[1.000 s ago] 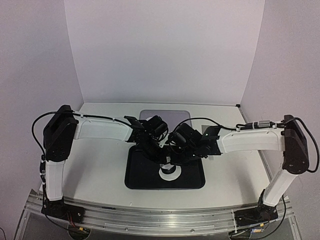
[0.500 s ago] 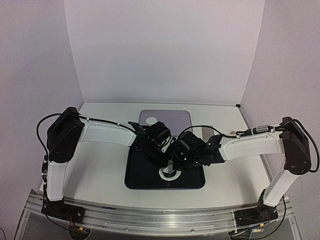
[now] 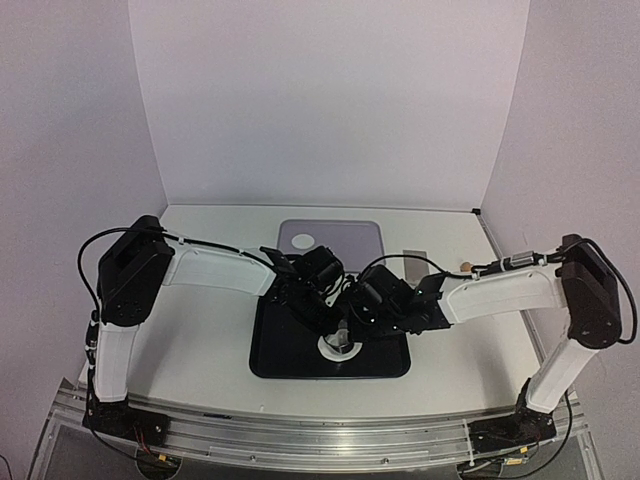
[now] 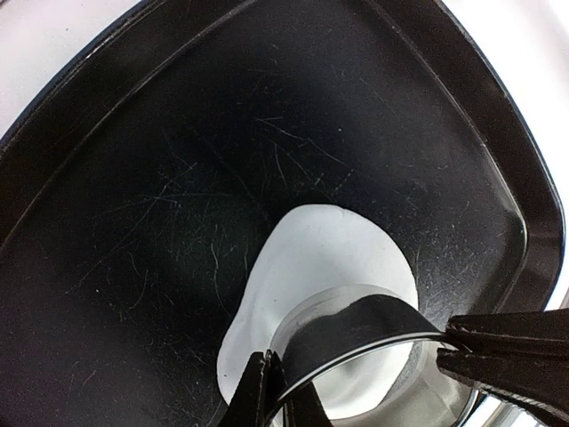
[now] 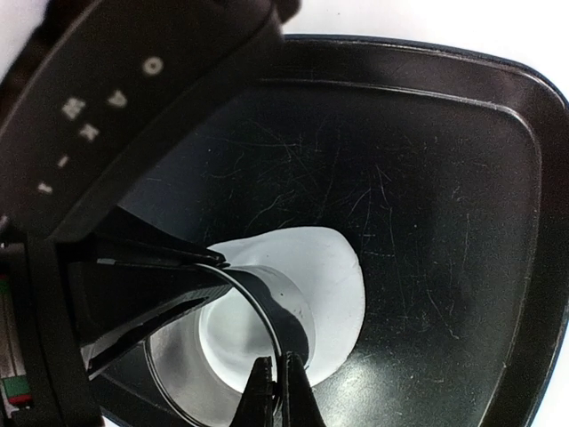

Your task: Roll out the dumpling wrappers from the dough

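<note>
Near the middle of the black tray [image 4: 160, 178], the left hand [image 4: 274, 391] and right hand [image 5: 274, 387] each pinch the rim of a clear ring [image 4: 356, 313] sitting on the flattened dough [image 4: 320, 249]. It probably cuts best pressed straight down, level, with the ring wholly inside the dough. Beyond, one wrapper [image 3: 303, 240] lies on a grey mat [image 3: 350, 235].

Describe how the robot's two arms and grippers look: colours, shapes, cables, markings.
The left arm and right arm have white link shells, black joint housings and black cables looping outside them. The left gripper and right gripper are black with slim tapering fingers; white lettering marks the left one's housing.
</note>
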`<state>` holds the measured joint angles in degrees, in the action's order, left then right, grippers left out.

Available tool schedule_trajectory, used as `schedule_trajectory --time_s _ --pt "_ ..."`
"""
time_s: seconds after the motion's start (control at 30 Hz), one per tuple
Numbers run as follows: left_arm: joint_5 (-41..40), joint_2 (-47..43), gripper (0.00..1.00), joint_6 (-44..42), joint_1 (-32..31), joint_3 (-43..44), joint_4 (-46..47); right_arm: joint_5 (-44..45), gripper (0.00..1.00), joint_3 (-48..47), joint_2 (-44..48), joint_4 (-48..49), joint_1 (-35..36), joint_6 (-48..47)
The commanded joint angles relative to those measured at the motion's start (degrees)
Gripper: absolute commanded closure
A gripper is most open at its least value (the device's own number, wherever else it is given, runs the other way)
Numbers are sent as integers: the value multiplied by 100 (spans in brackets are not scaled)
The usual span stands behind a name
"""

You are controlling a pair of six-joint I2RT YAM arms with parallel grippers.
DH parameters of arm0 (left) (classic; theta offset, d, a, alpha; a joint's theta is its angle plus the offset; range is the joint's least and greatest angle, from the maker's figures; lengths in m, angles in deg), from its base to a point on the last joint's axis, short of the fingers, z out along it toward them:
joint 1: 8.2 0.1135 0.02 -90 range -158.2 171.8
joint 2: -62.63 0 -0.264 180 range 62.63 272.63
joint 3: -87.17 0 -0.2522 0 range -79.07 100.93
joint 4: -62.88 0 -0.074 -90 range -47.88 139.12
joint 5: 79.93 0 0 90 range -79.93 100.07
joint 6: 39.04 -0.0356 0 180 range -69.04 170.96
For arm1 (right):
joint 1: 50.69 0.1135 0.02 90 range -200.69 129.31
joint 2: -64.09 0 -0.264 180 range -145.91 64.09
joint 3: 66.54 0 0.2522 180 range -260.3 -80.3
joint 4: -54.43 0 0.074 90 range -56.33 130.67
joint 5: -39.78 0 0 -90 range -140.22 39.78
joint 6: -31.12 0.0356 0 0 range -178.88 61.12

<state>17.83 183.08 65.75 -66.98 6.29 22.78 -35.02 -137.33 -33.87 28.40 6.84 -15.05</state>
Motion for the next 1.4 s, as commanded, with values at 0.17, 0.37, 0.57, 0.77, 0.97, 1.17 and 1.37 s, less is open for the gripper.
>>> schedule_trajectory --time_s 0.17,0.37,0.57,0.77,0.97,1.17,1.37 --pt "472 -5 100 -266 -125 -13 315 100 100 276 -363 129 -187 -260" --pt "622 43 100 -231 -125 -245 475 106 100 665 -320 129 -217 -42" --pt "985 82 100 -181 -124 -607 493 -111 100 1032 -451 117 -246 414" --pt "924 200 100 -337 -127 -1179 687 -290 100 1395 -711 121 -249 765" --pt "705 346 100 -435 -117 -1386 808 -592 100 1642 -1341 191 -251 1025" --pt "741 421 100 -410 -102 -1338 795 -815 100 2135 -1478 389 -249 1333" --pt "824 513 100 -332 -74 -1361 796 -854 100 2415 -1551 476 -252 1542"
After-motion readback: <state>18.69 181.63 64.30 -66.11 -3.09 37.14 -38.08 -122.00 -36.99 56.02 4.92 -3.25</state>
